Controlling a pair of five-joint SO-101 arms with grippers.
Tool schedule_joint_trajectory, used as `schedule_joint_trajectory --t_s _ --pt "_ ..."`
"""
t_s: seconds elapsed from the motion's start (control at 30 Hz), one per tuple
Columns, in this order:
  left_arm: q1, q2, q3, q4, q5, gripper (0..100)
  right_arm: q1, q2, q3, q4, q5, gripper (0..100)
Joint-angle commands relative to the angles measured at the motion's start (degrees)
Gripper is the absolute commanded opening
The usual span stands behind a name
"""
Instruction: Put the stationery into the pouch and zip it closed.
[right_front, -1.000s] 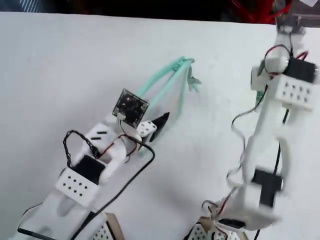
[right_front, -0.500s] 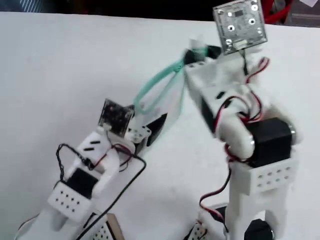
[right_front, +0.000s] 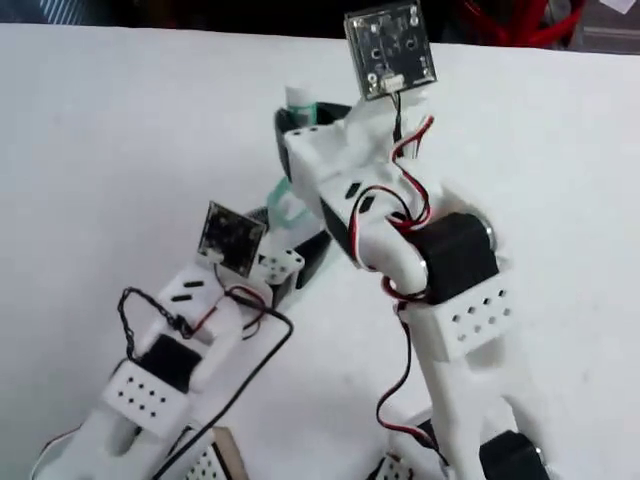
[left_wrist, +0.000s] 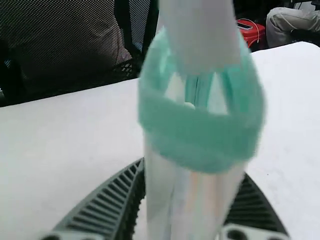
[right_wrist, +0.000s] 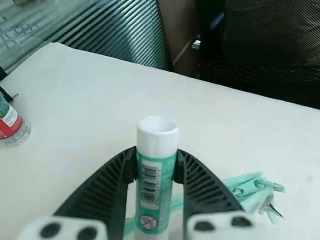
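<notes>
Alignment matters: the right hand (right_wrist: 156, 152), clamped on the glue stick (right_wrist: 157, 134), should lower it straight into the mouth of the teal-rimmed pouch (left_wrist: 200, 136) that the left hand (left_wrist: 192, 174) grips.

Ahead of my right gripper (right_wrist: 156, 159) the white table (right_wrist: 85, 95) lies bare up to its far edge, where a mesh chair back (right_wrist: 270, 40) stands. The glue stick (right_wrist: 157, 137) juts past my jaws' tips. A small red-labelled bottle (right_wrist: 8, 122) stands well off to one side, near the table's edge. Close beside that gripper lies the teal zip end (right_wrist: 252, 186) of the pouch (left_wrist: 200, 135). My right arm (right_front: 455, 260) crosses over the pouch clamped in my left gripper (left_wrist: 192, 192), closing the way above and ahead of it. Outward of my left gripper the table is wide and bare. A black cable (right_front: 265, 350) loops behind it.
</notes>
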Motion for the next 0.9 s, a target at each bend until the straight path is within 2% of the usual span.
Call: schedule_joint_trajectory --t_s 0.0,0.2,0.37,0.43,0.53,0.6,0.73,0.87 --pt "-0.2 1.6 -0.8 -2.5 0.5 23 1.8 -3.7 5.4 -4.8 -0.4 1.7" --pt "-0.6 1.6 -0.8 -2.7 0.5 23 1.7 -8.8 16.4 -10.1 -0.7 1.7" --pt "-0.6 1.6 -0.8 -2.7 0.5 23 0.7 -16.4 23.3 -10.2 0.0 1.9" --pt "-0.6 1.6 -0.8 -2.7 0.5 23 -0.5 -18.3 25.2 -8.8 3.5 6.9" --pt "-0.6 1.6 -0.8 -2.7 0.5 23 -1.4 -18.8 24.6 -4.8 5.2 20.5" --pt "-0.6 1.6 -0.8 -2.7 0.5 23 -1.2 -18.8 21.9 -3.3 5.5 22.9" --pt "-0.6 1.6 -0.8 -2.7 0.5 23 4.2 -18.7 12.3 -1.8 4.8 21.1" --pt "-0.6 1.6 -0.6 -2.7 0.5 23 13.6 -16.9 7.1 -0.6 -2.8 21.5"
